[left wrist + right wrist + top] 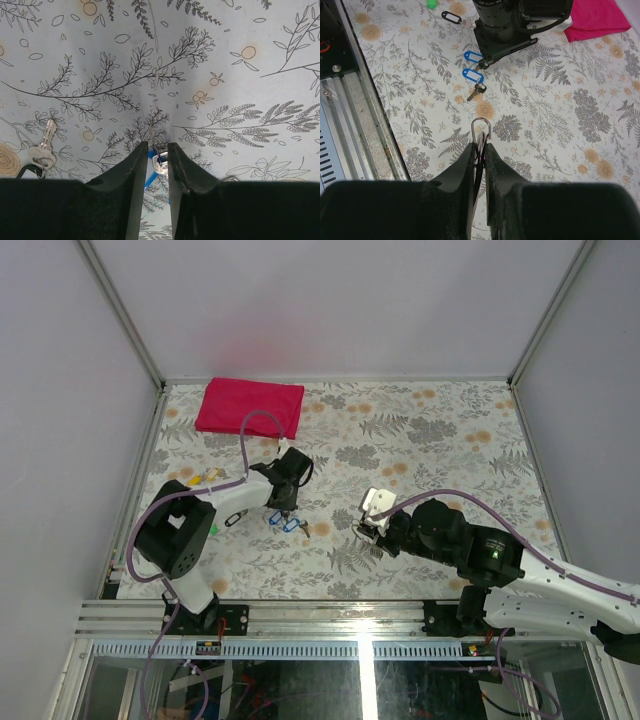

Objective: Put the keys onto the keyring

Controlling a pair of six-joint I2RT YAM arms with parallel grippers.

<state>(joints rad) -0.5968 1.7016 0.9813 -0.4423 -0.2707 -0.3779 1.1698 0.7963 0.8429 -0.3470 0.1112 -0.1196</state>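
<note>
Two keys with blue heads (472, 75) lie close together on the flowered table (560, 125); the top view shows these keys (284, 523) just below my left gripper (286, 510). In the left wrist view my left gripper (158, 145) is down at the cloth, its fingers narrowly apart either side of a key's silver metal (160, 162), with blue beside it. My right gripper (480, 146) is shut on the keyring (482, 127), whose silver wire loop sticks out past the fingertips. It hangs to the right of the keys, as my right gripper (368, 533) shows from above.
A red cloth (250, 407) lies at the back left. A dark oval tag (451, 16) and a small green tag (432, 3) lie left of the keys. A plain silver key (44, 150) lies left of my left fingers. A metal rail (355, 115) runs along the near edge.
</note>
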